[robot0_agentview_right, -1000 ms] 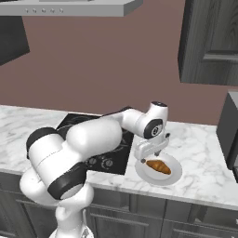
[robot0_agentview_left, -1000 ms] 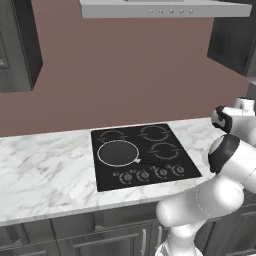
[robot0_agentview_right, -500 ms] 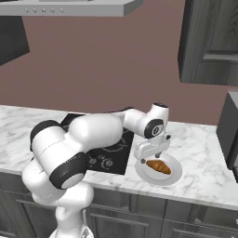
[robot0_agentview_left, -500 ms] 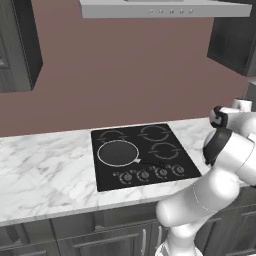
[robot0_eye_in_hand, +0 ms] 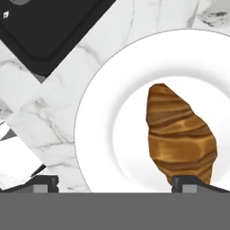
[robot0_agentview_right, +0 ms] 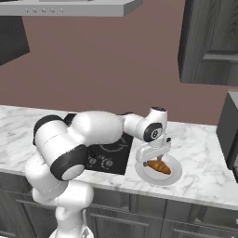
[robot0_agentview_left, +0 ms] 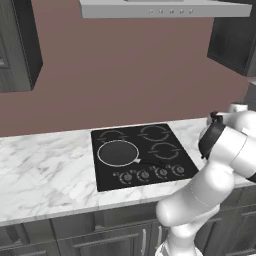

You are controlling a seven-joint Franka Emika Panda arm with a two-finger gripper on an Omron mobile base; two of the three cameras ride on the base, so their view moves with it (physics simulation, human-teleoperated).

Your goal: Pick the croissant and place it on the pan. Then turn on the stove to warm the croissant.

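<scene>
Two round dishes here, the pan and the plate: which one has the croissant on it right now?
The pale white plate on the marble counter right of the stove holds the croissant. The dark pan sits empty on a stove burner.

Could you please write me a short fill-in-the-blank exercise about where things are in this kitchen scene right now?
1. The croissant lies on a white ____.
2. The pan sits on the black ____.
3. The gripper hovers over the croissant with its jaws ____.
4. The countertop has a ____ pattern.

Missing words: plate; stove; open; marble
</scene>
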